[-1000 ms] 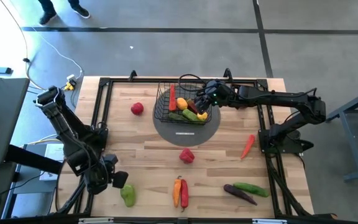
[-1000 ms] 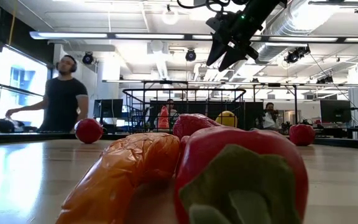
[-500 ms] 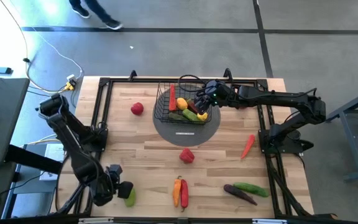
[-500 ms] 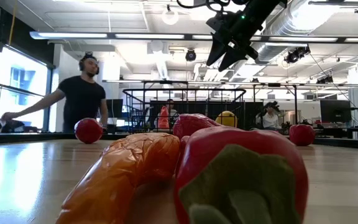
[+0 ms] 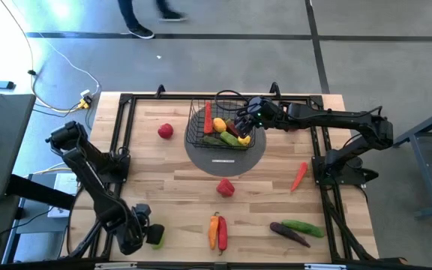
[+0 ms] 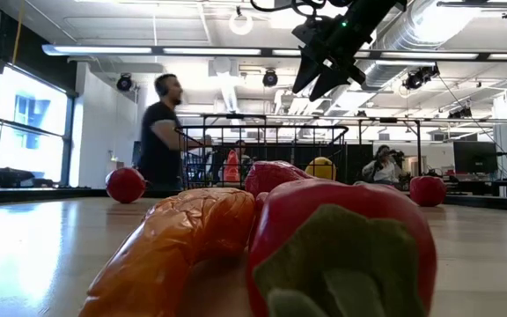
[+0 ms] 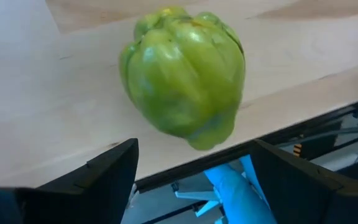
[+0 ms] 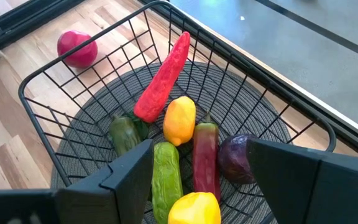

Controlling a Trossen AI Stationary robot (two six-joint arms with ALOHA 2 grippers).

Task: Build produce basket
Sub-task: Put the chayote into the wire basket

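Note:
The black wire basket stands on a round grey mat at the table's far middle. In the right wrist view the basket holds a red chili, a lemon, a green cucumber, eggplants and other pieces. My right gripper hangs open above the basket's right side, high over it in the low view. My left gripper is open at the near-left corner, its fingers just short of a green pepper lying on its side by the near edge.
Loose produce lies on the table: a red tomato, a red pepper, an orange and a red pepper, a red chili, a cucumber and an eggplant. A black frame runs round the table. A person walks beyond the far edge.
My left gripper has swung toward the table's near edge and come down beside the green pepper, staying open. The pepper has kept its place. The person beyond the far edge has walked from left toward the right.

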